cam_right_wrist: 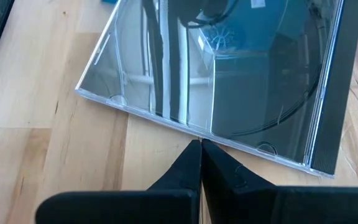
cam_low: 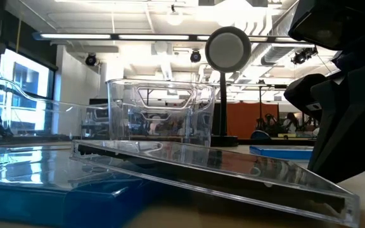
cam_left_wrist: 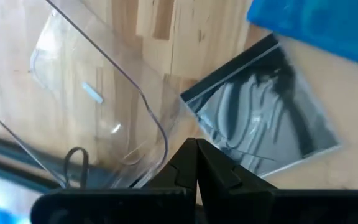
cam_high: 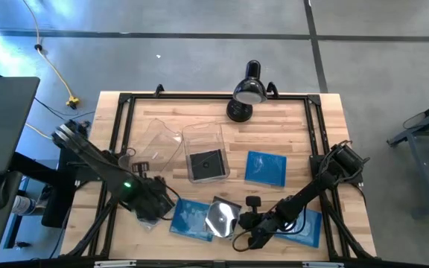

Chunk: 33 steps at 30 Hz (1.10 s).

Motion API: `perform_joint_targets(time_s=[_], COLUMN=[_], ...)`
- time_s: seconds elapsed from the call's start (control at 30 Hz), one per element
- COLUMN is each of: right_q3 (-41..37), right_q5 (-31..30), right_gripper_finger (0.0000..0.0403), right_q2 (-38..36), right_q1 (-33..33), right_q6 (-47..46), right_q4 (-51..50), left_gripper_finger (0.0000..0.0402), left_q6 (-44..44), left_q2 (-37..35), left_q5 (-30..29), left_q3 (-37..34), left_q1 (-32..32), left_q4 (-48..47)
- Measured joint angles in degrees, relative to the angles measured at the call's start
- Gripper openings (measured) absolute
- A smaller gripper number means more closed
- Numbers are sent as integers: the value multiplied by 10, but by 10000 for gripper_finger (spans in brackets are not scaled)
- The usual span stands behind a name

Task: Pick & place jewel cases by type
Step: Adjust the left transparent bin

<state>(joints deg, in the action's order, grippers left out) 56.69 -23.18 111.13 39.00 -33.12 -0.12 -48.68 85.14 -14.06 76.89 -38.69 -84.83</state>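
Note:
A dark jewel case with a clear cover [cam_high: 223, 216] [cam_right_wrist: 229, 81] sits tilted near the table's near edge. One edge rests on a blue case [cam_high: 191, 219] [cam_low: 56, 196]; the opposite edge [cam_low: 341, 202] is down on the wood. My right gripper [cam_high: 244, 223] [cam_right_wrist: 201, 149] is shut, its tips at this case's edge. A second blue case [cam_high: 304, 227] lies under the right arm, and a third [cam_high: 265, 167] lies mid-table. An upright clear bin [cam_high: 205, 152] holds a dark case [cam_high: 205, 164]. My left gripper [cam_high: 155, 205] [cam_left_wrist: 196, 155] is shut and touches nothing, near a tipped clear bin [cam_high: 155, 141]. My right gripper's shut fingertips [cam_right_wrist: 194, 152] stand at the edge [cam_right_wrist: 197, 135] of the tilted dark case that faces the gripper, coming low from the table's right. I cannot tell whether they touch it.
A black desk lamp [cam_high: 248, 93] [cam_low: 228, 47] stands at the far edge. A black frame [cam_high: 121, 119] runs along the table's sides. Bare wood lies between the tipped bin and the left arm, and at the far right.

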Motion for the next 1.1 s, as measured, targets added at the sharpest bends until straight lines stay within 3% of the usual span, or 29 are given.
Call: perform_joint_targets(time_s=[0.23,0.43,0.53,0.7,0.9,1.1], right_q3=[0,0,0,0,0,0], right_q5=[0,1,0,0,1,1], right_gripper_finger=[0,0,0,0,0,0], right_q2=[0,0,0,0,0,0], right_q1=[0,0,0,0,0,0], right_q6=[1,-7,-11,-10,-9,-9], right_q4=[2,5,5,6,6,5], left_gripper_finger=[0,0,0,0,5,59], left_q6=[-53,-57,-24,3,113,140], left_q2=[-108,-125,-122,-115,-115,-115], left_q5=[18,60,76,41,41,6], left_q3=[-68,-109,-120,-121,-121,-121], left_q1=[1,1,1,1,0,1], left_q4=[11,-6,-5,-7,11,38])
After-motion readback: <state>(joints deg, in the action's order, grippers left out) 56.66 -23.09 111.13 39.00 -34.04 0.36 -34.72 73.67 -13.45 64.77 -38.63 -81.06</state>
